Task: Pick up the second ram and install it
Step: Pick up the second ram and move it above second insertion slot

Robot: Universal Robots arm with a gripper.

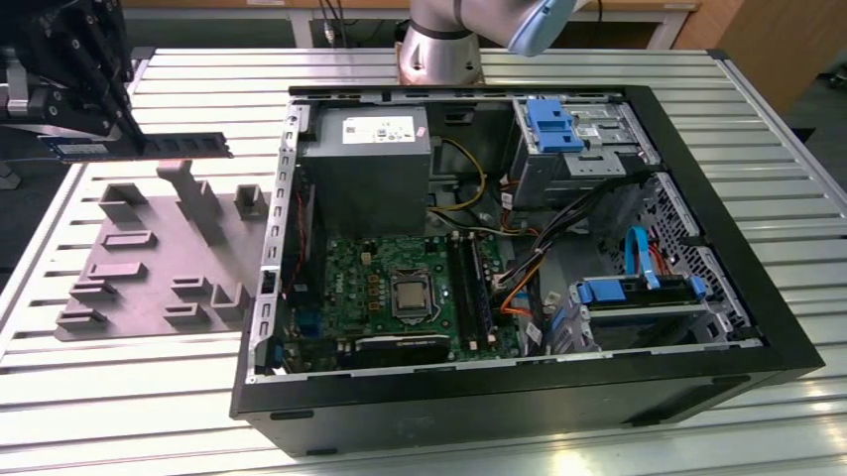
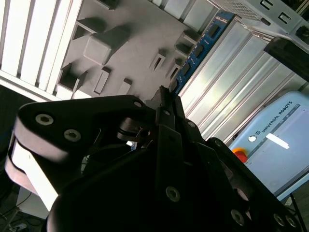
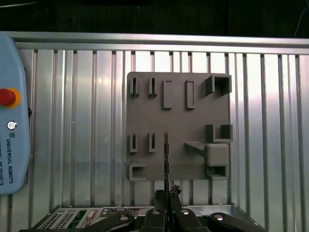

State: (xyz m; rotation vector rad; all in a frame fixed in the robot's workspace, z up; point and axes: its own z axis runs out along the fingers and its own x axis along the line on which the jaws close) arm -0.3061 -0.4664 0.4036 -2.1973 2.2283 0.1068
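The ram hangs level in the air at the exterior view's left, above the grey tray and well apart from the case. The claw is closed on it, pinching its flat faces about midway along, so both ends stick out free. In the first wrist view it shows edge-on as a thin dark line over the tray; in the second wrist view its blue-green face carries a row of small black chips. It looks light and stiff, a thin hard board that should not sag, yet fragile; a firm, even pinch on the faces seems right, and twisting or knocking an end would be the likely harm. The tray is matte grey and moulded, with upright posts and narrow slotted pockets. It lies on a table of bright ribbed metal slats. The case is black sheet metal, open on top, with a green board inside and long black slots beside the square socket. Blue plastic brackets sit at its far right.
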